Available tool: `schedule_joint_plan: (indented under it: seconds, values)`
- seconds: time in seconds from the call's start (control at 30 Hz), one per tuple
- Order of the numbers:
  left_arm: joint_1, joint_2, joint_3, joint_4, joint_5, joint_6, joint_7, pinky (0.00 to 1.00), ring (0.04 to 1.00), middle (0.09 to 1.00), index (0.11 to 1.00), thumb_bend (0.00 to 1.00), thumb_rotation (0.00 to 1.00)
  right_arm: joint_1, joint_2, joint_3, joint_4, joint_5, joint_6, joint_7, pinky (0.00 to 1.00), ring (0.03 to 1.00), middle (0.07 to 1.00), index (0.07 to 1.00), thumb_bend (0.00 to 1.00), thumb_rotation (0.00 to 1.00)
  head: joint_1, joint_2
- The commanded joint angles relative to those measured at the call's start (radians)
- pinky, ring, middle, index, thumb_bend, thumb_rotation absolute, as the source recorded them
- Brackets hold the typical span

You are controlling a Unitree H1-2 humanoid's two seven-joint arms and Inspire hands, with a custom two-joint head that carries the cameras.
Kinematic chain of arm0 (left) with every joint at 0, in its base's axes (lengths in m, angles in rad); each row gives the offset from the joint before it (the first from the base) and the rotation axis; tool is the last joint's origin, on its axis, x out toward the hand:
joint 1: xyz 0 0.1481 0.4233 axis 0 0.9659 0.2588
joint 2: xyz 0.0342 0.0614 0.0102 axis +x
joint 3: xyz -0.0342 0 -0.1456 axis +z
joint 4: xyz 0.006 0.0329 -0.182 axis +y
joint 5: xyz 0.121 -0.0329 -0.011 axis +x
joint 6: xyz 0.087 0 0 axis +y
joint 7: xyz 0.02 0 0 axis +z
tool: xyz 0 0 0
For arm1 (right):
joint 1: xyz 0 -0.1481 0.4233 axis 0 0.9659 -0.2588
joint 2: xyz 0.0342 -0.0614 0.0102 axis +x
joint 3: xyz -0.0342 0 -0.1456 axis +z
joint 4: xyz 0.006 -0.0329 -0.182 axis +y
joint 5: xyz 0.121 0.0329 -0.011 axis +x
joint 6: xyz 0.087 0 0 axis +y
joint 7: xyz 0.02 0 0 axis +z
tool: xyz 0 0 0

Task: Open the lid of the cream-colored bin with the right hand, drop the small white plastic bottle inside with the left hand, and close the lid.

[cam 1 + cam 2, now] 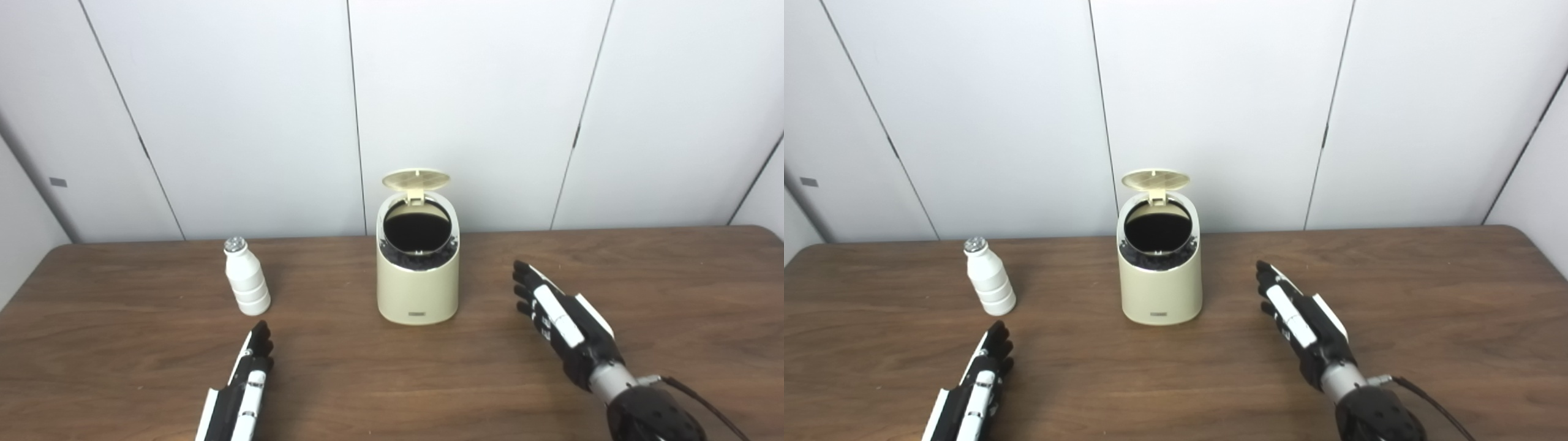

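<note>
Cream-colored bin (418,278) stood near the middle of the table's (674,275) far edge, its lid (416,179) tipped up and the dark inside showing. Toward the far left corner stood the small white bottle (246,277), upright. Near the front edge, the left hand (248,376) was held above the table just short of the bottle, fingers extended and empty; the right hand (560,318) was held up beside the bin, fingers straight, holding nothing.

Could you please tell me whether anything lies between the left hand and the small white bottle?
Nothing: in both eye views only bare table separates the left hand from the white bottle.
</note>
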Motion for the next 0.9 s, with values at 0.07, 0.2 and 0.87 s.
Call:
schedule_joint_plan:
  seconds: [0.07,0.2,0.87]
  values:
    - [0.035,-0.002,-0.006,0.021,-0.018,-0.009,-0.013,1.00,0.998,1.000,1.000,0.25,0.80,0.047,0.009,-0.015,-0.090,0.066,-0.057,0.024,1.00,0.999,0.999,0.999,0.61,0.92,0.002,0.015]
    - [0.037,-0.001,-0.003,0.011,-0.022,0.001,-0.010,1.00,0.992,0.999,1.000,0.27,0.82,0.095,0.026,-0.012,-0.120,0.074,-0.086,0.012,1.00,1.000,1.000,1.000,0.63,0.95,0.004,0.033]
    - [0.035,0.001,0.008,-0.002,-0.046,0.014,-0.024,1.00,0.999,1.000,1.000,0.31,0.85,0.313,0.022,0.019,-0.058,-0.110,-0.434,-0.043,1.00,1.000,1.000,0.989,0.63,1.00,0.041,0.079]
